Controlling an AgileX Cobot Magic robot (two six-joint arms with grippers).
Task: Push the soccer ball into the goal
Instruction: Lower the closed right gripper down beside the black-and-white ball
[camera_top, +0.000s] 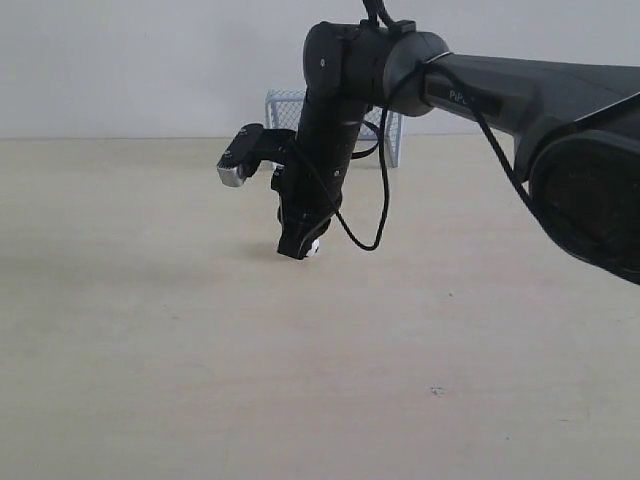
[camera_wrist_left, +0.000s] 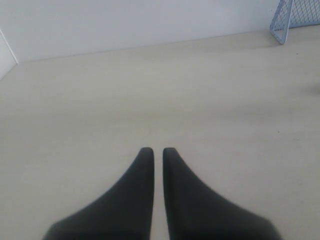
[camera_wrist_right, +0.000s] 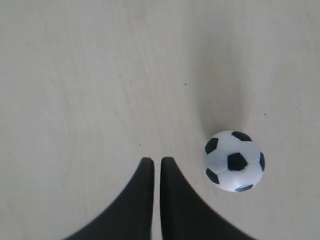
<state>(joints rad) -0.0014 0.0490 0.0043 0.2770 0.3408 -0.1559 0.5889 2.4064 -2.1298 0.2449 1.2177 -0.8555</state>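
Jaws all but closed on nothing, the right gripper (camera_wrist_right: 156, 161) hangs low just beside the soccer ball (camera_wrist_right: 234, 161), well short of the tabletop's (camera_top: 150, 350) far edge — fingers likely pressed together as a blunt pusher. The goal (camera_top: 285, 110) stands at that edge, no ball showing in its net. The left gripper (camera_wrist_left: 157, 151) — likewise pinched, empty — waits apart.

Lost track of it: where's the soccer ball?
The soccer ball lies beside the shut right gripper, centre of the exterior view, in front of the goal.
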